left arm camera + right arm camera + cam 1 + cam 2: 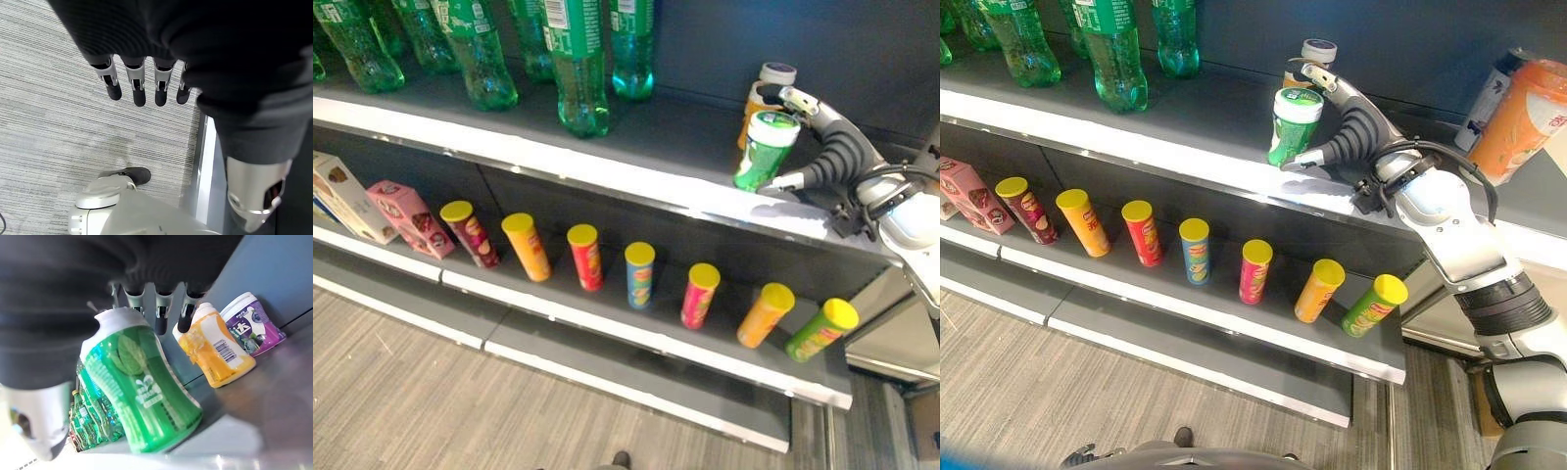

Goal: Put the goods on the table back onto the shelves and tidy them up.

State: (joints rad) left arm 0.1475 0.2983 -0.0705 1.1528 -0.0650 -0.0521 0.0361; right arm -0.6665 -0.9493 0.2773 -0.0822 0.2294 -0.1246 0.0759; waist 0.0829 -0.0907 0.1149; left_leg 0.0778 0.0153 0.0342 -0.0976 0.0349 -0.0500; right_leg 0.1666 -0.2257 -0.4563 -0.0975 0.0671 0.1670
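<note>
left eye: we see the upper shelf [607,162] carrying green soda bottles [578,69] along its back. near its right end the green jar [764,149] stands tilted by the front edge, with an orange jar [751,113] and a purple-labelled jar [775,73] just behind it. lower shelf [636,328]: a row of yellow-lidded chip cans [639,275], and pink boxes [406,217] at the left end.

right eye: our right hand [1347,137] is open around the green jar, fingers over the lid side and thumb low at the base. an orange bottle [1523,117] sits at the far right.

left wrist: left hand [142,78] hangs over the floor [58,122], fingers straight, touching nothing.

right wrist: fingers straight behind the jar's cap, thumb on the other side, the jar being released between them, base on the shelf by the front edge.
</note>
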